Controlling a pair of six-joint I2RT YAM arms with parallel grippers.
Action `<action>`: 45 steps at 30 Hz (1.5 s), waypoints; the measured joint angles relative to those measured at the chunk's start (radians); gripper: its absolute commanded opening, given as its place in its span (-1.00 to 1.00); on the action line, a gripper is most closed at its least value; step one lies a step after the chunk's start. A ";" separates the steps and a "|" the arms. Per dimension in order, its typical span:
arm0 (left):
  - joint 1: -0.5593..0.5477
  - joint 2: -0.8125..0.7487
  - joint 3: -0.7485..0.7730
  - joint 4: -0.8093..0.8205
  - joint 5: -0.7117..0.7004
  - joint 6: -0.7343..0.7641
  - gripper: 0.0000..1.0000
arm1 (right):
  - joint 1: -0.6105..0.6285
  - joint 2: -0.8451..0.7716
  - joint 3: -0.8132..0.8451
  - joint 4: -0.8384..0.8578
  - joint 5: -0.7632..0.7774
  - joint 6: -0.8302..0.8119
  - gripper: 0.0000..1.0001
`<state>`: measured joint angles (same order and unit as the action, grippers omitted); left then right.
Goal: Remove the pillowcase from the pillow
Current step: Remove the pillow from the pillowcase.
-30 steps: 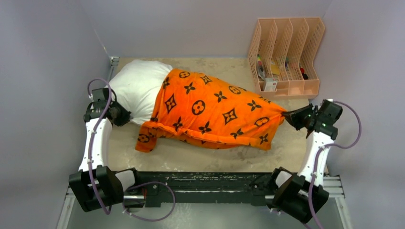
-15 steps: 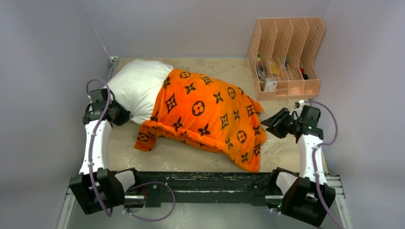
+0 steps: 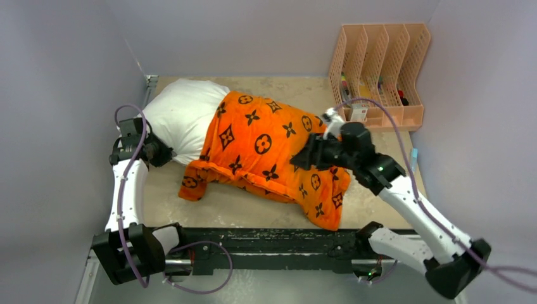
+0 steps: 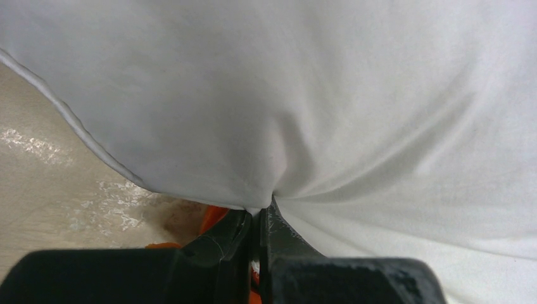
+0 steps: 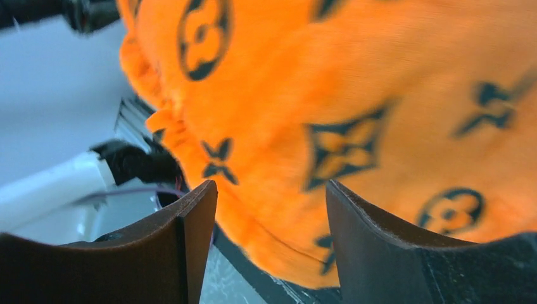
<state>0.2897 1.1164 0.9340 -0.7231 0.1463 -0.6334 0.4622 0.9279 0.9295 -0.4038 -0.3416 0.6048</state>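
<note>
The white pillow (image 3: 180, 117) lies across the table with its left end bare. The orange pillowcase (image 3: 266, 149) with black motifs covers the pillow's middle and right end, its loose right end slumped toward the front edge. My left gripper (image 3: 166, 154) is shut on the pillow's near left edge; the left wrist view shows white pillow (image 4: 329, 101) fabric pinched between the jaws of this left gripper (image 4: 261, 212). My right gripper (image 3: 299, 159) hovers open above the pillowcase's right half. In the right wrist view the pillowcase (image 5: 354, 114) fills the middle and right of the frame beyond the open right gripper (image 5: 271, 193), nothing between the jaws.
A peach plastic file rack (image 3: 379, 73) stands at the back right with small items inside. Grey walls enclose the table on three sides. A black rail (image 3: 266, 239) runs along the near edge between the arm bases.
The right gripper let go of the pillowcase's right end, which slumped back toward the front edge. That arm then swung left and now hangs open over the pillowcase. The left arm has not moved.
</note>
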 measured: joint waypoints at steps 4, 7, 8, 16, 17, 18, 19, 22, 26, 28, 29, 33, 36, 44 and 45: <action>0.000 0.003 0.000 0.000 0.003 0.002 -1.00 | 0.349 0.170 0.154 0.021 0.212 -0.093 0.32; 0.002 0.005 0.000 0.000 0.007 0.010 -1.00 | 0.540 0.282 0.228 0.086 0.353 -0.246 0.35; 0.003 0.006 0.000 0.000 0.008 0.011 -1.00 | 0.595 0.309 0.230 0.125 0.391 -0.315 0.35; 0.005 0.028 0.000 0.000 0.030 0.029 -1.00 | 0.758 0.492 0.224 0.401 0.454 -0.841 0.51; 0.005 0.029 0.000 0.000 0.031 0.030 -1.00 | 0.766 0.517 0.224 0.433 0.459 -0.904 0.51; 0.005 0.029 0.000 0.000 0.033 0.032 -1.00 | 0.774 0.537 0.224 0.459 0.460 -0.948 0.51; 0.005 0.029 0.000 0.000 0.033 0.034 -1.00 | 0.783 0.561 0.224 0.491 0.458 -0.999 0.51; 0.005 0.030 0.000 0.000 0.034 0.036 -1.00 | 0.801 0.641 0.240 0.550 0.433 -1.126 0.50; 0.005 0.030 0.000 0.001 0.037 0.037 -1.00 | 0.808 0.736 0.247 0.663 0.459 -1.212 0.09; 0.005 0.029 0.000 0.001 0.037 0.040 -1.00 | 0.807 0.788 0.247 0.733 0.531 -1.266 -0.45; 0.005 0.029 0.000 0.002 0.036 0.040 -1.00 | 0.806 0.811 0.247 0.762 0.574 -1.290 -0.83; 0.005 0.013 -0.009 0.012 0.029 0.023 -1.00 | 0.799 0.829 0.193 0.851 0.728 -1.342 -1.00; 0.002 0.012 -0.010 0.010 0.054 0.006 -1.00 | 0.806 0.738 0.051 0.925 0.796 -1.348 -1.00; -0.027 0.061 -0.001 -0.079 0.199 -0.027 -1.00 | 0.800 0.262 -0.154 0.600 0.703 -1.096 -1.00; -0.029 0.070 0.007 -0.089 0.212 -0.029 -1.00 | 0.798 0.233 -0.154 0.559 0.694 -1.076 -1.00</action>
<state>0.2604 1.1862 0.9413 -0.8124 0.3584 -0.6624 1.2598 1.1610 0.7757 0.1555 0.3527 -0.4709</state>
